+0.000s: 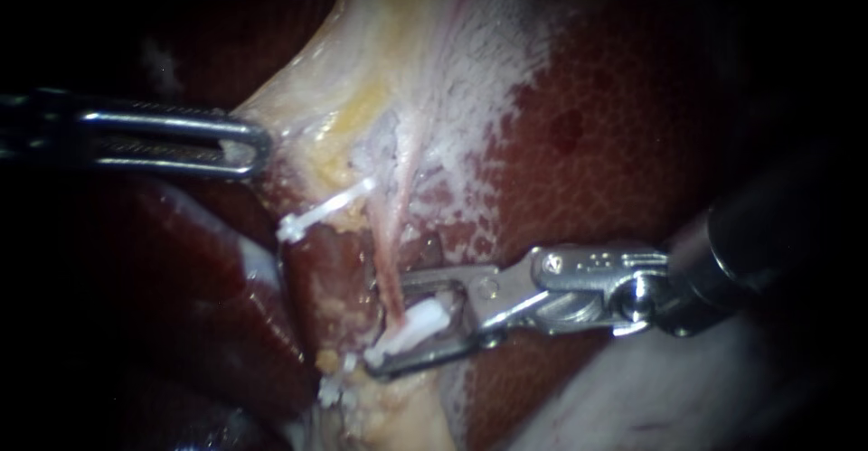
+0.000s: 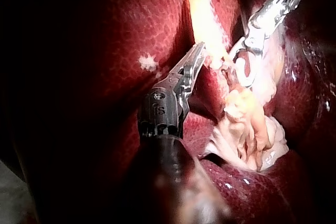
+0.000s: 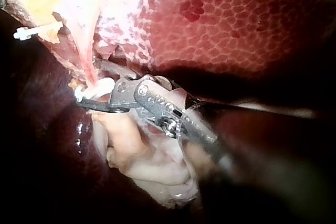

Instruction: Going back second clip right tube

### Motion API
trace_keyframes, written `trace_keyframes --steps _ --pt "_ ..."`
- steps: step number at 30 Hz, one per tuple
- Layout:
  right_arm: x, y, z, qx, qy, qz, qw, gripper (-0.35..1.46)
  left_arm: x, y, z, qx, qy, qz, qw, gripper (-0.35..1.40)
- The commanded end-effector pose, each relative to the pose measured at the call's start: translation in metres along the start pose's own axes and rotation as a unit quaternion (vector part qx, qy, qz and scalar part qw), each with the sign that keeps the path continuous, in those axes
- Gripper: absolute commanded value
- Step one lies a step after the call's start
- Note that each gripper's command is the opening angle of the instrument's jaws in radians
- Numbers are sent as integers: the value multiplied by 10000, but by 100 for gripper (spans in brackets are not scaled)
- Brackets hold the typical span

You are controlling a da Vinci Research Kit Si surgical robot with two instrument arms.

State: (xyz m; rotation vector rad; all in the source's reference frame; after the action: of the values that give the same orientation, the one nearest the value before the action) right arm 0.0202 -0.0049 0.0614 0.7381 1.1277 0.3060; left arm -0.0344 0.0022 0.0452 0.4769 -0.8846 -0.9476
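The right instrument (image 1: pixel 387 323) had its pincer apart around the clip (image 1: pixel 418 323) on the right tube (image 1: pixel 389 252). It seemed best to withdraw straight along its shaft, snagging neither.

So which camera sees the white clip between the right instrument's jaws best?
The endoscope view: the whole clip shows on the pink tube, between the open jaws of the right instrument. The right wrist view shows only its white end; the left wrist view, a small half-hidden bit.
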Motion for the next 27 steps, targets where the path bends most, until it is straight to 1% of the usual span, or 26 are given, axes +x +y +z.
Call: trace_keyframes --steps 1,4,7,10,19,27 --pt "0 -1 0 16 -8 27 10000 58 1 4 1 -15 -12 -4 10000 -35" --pt "0 -5 -1 62 -7 51 10000 57 2 14 2 -39 -20 -3 10000 -35" --pt "1 -8 0 98 27 108 9999 56 2 17 2 -38 -19 -3 10000 -35" --pt "3 -9 2 117 83 138 9998 56 2 15 2 -45 -22 -7 10000 -35" --pt "5 -8 8 183 153 167 9996 54 1 13 3 -54 -25 -12 10000 -35" --pt "5 -6 10 191 179 194 9995 56 1 10 4 -62 -28 -14 10000 -35"
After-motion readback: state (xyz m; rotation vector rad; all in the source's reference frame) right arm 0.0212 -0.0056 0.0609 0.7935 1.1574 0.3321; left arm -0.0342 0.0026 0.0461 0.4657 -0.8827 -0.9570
